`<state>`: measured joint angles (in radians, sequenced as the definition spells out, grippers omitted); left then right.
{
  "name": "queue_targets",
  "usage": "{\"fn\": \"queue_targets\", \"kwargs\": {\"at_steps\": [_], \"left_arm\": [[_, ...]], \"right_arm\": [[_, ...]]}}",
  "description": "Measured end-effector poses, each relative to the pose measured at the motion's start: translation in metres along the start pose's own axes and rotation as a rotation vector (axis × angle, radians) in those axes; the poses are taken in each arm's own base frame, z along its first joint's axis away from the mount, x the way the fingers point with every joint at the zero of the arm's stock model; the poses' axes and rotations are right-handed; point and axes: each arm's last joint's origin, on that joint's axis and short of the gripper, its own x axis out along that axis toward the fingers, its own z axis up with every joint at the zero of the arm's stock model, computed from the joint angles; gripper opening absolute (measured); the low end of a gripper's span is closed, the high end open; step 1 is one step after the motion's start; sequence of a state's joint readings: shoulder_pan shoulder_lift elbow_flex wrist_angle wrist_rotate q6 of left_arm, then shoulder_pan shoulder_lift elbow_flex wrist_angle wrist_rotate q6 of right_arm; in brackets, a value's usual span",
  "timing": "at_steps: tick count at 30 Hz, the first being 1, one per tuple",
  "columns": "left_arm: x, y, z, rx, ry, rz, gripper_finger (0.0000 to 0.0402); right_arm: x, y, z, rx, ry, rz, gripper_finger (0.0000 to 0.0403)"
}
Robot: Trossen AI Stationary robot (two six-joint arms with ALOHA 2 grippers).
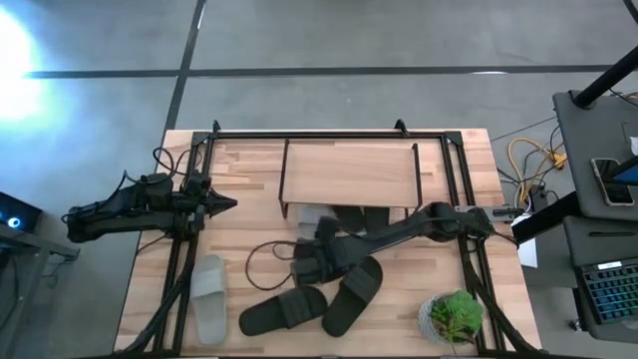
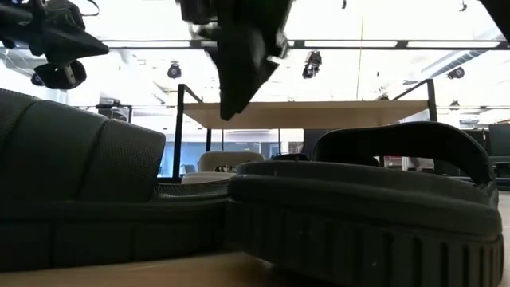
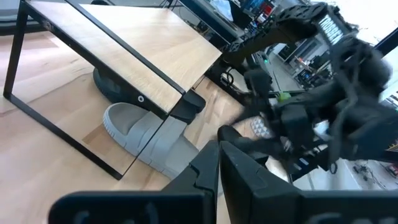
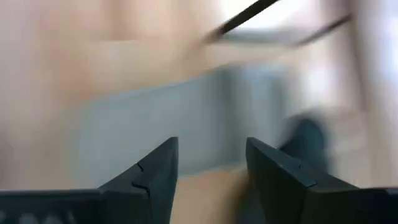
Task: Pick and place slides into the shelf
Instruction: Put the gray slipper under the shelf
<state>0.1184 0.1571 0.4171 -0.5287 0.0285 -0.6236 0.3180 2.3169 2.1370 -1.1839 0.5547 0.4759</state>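
Note:
The shelf (image 1: pixel 349 172) stands at the table's far middle. Under its board lie a light grey slide (image 1: pixel 315 216) and two black slides (image 1: pixel 351 219); grey and black also show in the left wrist view, the grey one (image 3: pixel 140 134) nearer. Another grey slide (image 1: pixel 209 297) and two black slides (image 1: pixel 284 311) (image 1: pixel 355 293) lie on the table near the front. My right gripper (image 4: pixel 211 168) is open and empty, hanging just in front of the shelf (image 1: pixel 311 249) above the table. My left gripper (image 3: pixel 217 165) is shut and empty, raised at the table's left (image 1: pixel 225 204).
A potted green plant (image 1: pixel 454 317) stands at the front right corner. A thin dark cable loop (image 1: pixel 267 261) lies in front of the shelf. The arms' black frame rails (image 1: pixel 177 269) run along both sides of the table. Bare wood shows at the front left.

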Motion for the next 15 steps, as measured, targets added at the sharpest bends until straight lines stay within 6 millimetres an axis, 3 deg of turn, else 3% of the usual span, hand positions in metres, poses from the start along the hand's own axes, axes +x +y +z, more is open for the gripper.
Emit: {"fn": "queue_targets", "kwargs": {"at_steps": [2,5,9,15], "left_arm": [[0.001,0.001,-0.001,-0.016,0.02,0.015,0.0],[0.005,0.005,-0.007,-0.032,0.072,0.051,0.0],[0.013,0.012,-0.017,-0.101,0.139,0.088,0.0],[0.022,0.02,-0.033,-0.123,0.25,0.052,0.0]], "right_arm": [[-0.007,0.0,0.005,0.223,0.089,0.196,0.0151],[-0.01,0.002,0.011,0.402,0.136,0.325,0.0099],[-0.01,0.005,0.021,0.475,0.087,0.417,0.0022],[0.014,0.014,0.031,0.517,0.022,0.472,0.0009]]}}
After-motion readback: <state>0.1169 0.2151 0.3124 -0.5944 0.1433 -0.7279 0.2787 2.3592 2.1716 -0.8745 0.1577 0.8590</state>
